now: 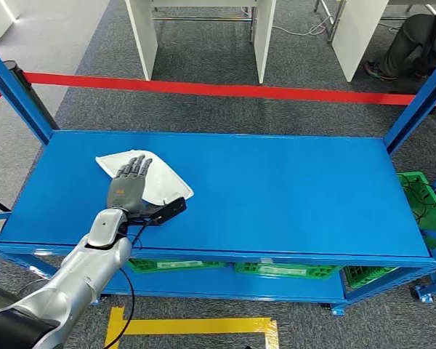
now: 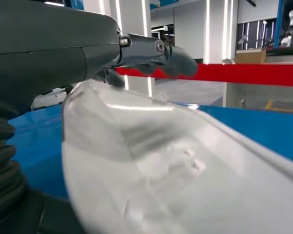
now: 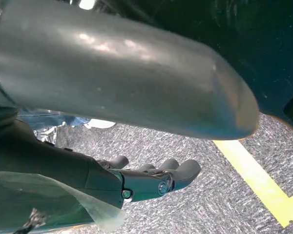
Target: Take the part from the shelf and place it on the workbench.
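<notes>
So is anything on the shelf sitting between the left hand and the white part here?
Nothing visible. The left hand is already over the white part on the blue shelf, its fingers stretched across the part's top. Whether they actually touch it can't be told.

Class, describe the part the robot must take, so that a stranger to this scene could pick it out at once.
Find the blue shelf and look at its top deck, toward the robot's left end. There lies the white part, flat and roughly four-cornered, under the left hand. It is the one pale thing on that blue surface.
</notes>
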`<state>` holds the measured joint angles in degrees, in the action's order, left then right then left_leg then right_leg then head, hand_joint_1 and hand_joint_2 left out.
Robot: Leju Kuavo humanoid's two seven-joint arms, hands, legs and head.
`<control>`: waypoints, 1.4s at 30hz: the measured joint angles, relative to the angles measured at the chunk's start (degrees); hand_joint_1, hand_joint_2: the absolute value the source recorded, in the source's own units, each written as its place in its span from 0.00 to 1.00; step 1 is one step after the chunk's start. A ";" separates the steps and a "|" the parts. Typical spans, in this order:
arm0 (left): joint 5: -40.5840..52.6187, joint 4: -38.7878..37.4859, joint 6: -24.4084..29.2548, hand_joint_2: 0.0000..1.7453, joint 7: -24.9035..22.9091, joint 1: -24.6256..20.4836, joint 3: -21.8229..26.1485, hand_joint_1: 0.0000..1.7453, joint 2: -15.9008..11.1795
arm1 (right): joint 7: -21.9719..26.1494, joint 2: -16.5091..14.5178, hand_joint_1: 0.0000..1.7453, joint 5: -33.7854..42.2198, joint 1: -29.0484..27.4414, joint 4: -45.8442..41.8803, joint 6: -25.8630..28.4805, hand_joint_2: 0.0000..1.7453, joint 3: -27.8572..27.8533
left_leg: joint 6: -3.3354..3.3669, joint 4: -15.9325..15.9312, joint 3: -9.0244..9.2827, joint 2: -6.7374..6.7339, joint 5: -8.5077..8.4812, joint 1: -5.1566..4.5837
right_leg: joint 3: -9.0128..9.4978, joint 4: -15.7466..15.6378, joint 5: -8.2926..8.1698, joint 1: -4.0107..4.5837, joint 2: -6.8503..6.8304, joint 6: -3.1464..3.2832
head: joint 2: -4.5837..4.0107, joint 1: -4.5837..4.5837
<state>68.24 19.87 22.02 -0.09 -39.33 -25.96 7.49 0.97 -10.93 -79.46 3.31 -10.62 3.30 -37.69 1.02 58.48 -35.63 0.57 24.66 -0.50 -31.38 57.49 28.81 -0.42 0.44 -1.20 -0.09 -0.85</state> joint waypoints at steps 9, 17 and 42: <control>0.24 0.00 -3.17 1.00 1.12 0.19 -0.58 1.00 -0.08 | -0.19 0.00 0.00 0.08 -0.03 0.00 0.00 0.00 -0.01 | -0.02 0.00 0.00 0.00 -0.02 0.08 | 0.00 0.03 0.00 0.07 0.00 0.00 | 0.00 0.00; -1.60 0.01 -6.19 1.00 4.15 -0.69 -1.30 1.00 -0.25 | 0.22 0.00 0.00 -0.01 -0.02 0.00 -0.04 0.00 -0.01 | -0.02 -0.01 0.05 0.00 -0.01 0.07 | 0.07 0.03 0.01 0.07 -0.01 0.00 | 0.00 0.00; -57.79 43.43 1.20 1.00 30.41 18.74 8.38 1.00 3.18 | 10.20 0.05 0.00 6.33 -0.76 0.00 -1.83 0.00 -1.66 | 0.02 -0.01 0.19 0.05 0.02 0.04 | 0.19 0.01 0.04 0.06 -0.07 -0.02 | 0.00 0.01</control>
<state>10.45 63.29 23.22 30.33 -20.59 -17.58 10.67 11.17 -10.88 -73.13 2.56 -10.62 1.47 -39.35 1.04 58.47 -35.44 0.62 24.68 -0.46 -31.20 57.50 28.85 -0.36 0.37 -1.21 -0.09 -0.85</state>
